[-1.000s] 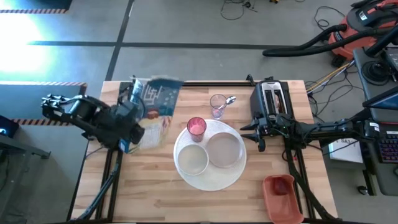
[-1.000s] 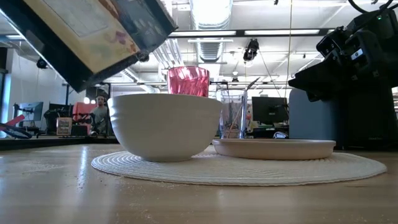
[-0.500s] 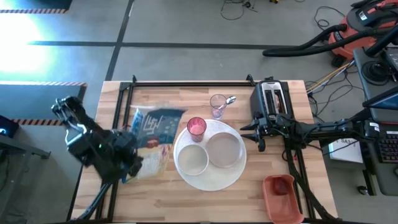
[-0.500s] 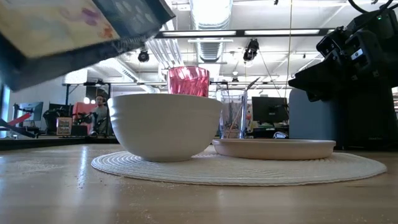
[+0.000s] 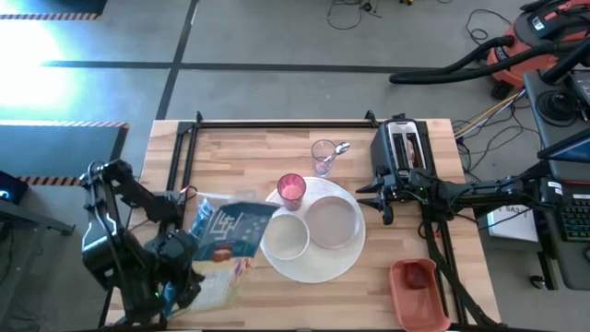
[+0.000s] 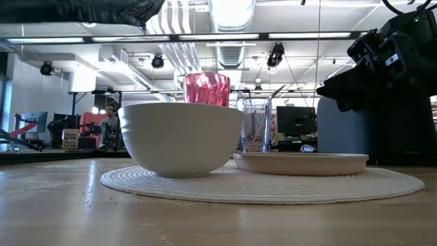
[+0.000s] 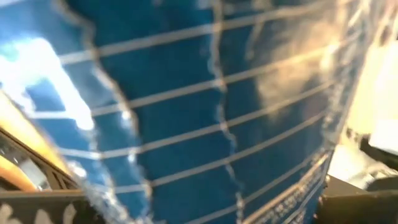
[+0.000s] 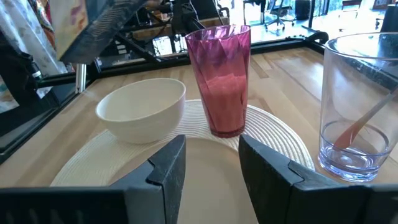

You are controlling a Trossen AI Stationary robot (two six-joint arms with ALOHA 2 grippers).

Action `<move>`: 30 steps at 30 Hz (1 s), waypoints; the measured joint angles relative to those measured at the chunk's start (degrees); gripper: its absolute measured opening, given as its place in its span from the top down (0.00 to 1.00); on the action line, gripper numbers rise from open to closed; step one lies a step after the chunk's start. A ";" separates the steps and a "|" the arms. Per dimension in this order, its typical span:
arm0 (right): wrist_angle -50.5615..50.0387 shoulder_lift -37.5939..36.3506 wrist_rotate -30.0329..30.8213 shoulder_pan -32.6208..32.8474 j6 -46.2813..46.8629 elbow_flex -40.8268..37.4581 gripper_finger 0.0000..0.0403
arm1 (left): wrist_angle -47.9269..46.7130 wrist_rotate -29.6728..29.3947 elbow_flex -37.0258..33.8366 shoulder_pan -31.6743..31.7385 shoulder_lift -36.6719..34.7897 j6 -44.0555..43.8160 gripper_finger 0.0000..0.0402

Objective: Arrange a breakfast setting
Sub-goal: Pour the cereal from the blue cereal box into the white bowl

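- since the earlier frames the left gripper (image 5: 184, 267) has carried the blue cereal box (image 5: 226, 242) from the far left part of the table toward its near edge; the box now lies tilted with one corner over the rim side of the white bowl (image 5: 284, 237), and in the low view only its dark underside (image 6: 82, 9) shows at the top.
- left gripper clamps the box; the box fills the left wrist view (image 7: 205, 106), hiding the fingers.
- right gripper (image 5: 385, 199) hovers, fingers parted and holding nothing, at the edge of the woven placemat (image 5: 309, 270), with the small pale plate (image 5: 334, 222) just ahead of it.
- containers: the bowl interior shown in the right wrist view (image 8: 142, 107) looks empty; the pink cup (image 5: 291, 189) stands upright on the placemat beyond the bowl, contents unclear; a clear glass (image 5: 323, 155) off the mat holds a metal spoon (image 5: 338, 148).
- a reddish tray (image 5: 418, 290) near the table's front corner, well to the near side of the right gripper, holds a small red fruit (image 5: 417, 276).
- a black toaster (image 5: 402, 148) stands just beside the right gripper.
- beyond the table, the low view shows a person (image 6: 109, 123) in the room.
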 joint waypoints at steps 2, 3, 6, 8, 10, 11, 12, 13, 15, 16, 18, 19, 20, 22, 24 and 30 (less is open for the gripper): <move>0.00 0.02 0.01 0.01 0.00 0.00 0.65 | -0.04 1.21 1.73 0.10 0.83 0.04 0.56; 0.00 0.00 0.02 0.01 0.00 0.00 0.65 | -0.02 1.94 2.57 0.37 1.17 0.04 0.56; 0.02 0.00 0.01 0.01 0.00 0.00 0.65 | 0.11 5.33 4.81 1.67 1.98 0.12 0.56; 0.00 0.02 0.01 0.01 0.00 0.00 0.65 | 0.94 6.98 6.33 2.76 2.67 0.71 0.56; 0.02 0.02 0.00 0.01 0.01 0.00 0.65 | 1.43 7.75 7.88 3.80 3.58 1.01 0.56; 0.01 0.01 0.01 0.00 0.00 0.01 0.65 | 1.43 8.20 8.68 4.34 4.10 1.44 0.56; 0.00 0.02 0.02 0.00 0.00 0.00 0.65 | 1.43 8.88 9.50 4.95 4.77 2.24 0.56; 0.02 0.00 0.00 -0.01 0.00 0.00 0.65 | 1.58 9.70 10.39 5.58 5.51 3.35 0.56; 0.01 0.01 0.02 0.01 0.00 0.00 0.65 | 2.28 11.71 12.05 6.75 7.07 5.55 0.56; 0.02 0.02 0.00 0.01 0.00 0.00 0.65 | 2.38 13.07 12.92 7.49 7.83 6.30 0.56; 0.01 0.01 0.00 0.01 0.00 0.00 0.65 | 2.10 16.17 14.30 8.90 9.00 7.13 0.56; 0.00 0.00 0.02 0.01 0.00 0.00 0.65 | 1.90 17.46 14.89 9.64 9.45 7.24 0.56; 0.02 0.00 -0.01 0.01 0.00 0.00 0.65 | 1.80 18.43 15.42 10.31 9.77 7.28 0.56; 0.01 0.02 0.01 0.01 0.00 0.00 0.65 | 1.80 19.57 16.21 11.61 10.19 7.25 0.56; 0.01 0.02 0.00 0.00 0.00 0.00 0.65 | 1.58 20.69 16.24 13.25 10.25 7.67 0.56; 0.02 0.02 -0.01 -0.01 0.00 0.00 0.65 | 1.93 29.73 14.38 18.94 10.16 12.37 0.56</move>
